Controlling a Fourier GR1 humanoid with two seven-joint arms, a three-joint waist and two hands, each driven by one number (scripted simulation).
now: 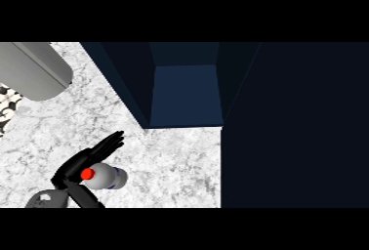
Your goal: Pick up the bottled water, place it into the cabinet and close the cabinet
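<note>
Far left: grey rounded cylinder [36, 68] standing on marble counter [180, 161], patterned black-and-white strip [7, 110] at the left edge below it. Lower left: left hand [90, 158] coming in from the bottom edge on a grey forearm, fingers [112, 141] stretched straight and pointing up-right toward the cabinet, thumb lower down beside the bottle; hand flat against the bottle's left side, not curled round it as far as visible. Bottled water [108, 177] on the counter, seen from above, white body with red cap [87, 173], touching the hand, still outside the cabinet, well short of its opening. Centre: dark blue cabinet [130, 83] open toward the viewer, inner compartment [185, 93] lit blue, nothing seen inside it. Right: cabinet door [296, 127] swung open, large dark panel filling the right side from top to bottom. Right hand not seen anywhere
</note>
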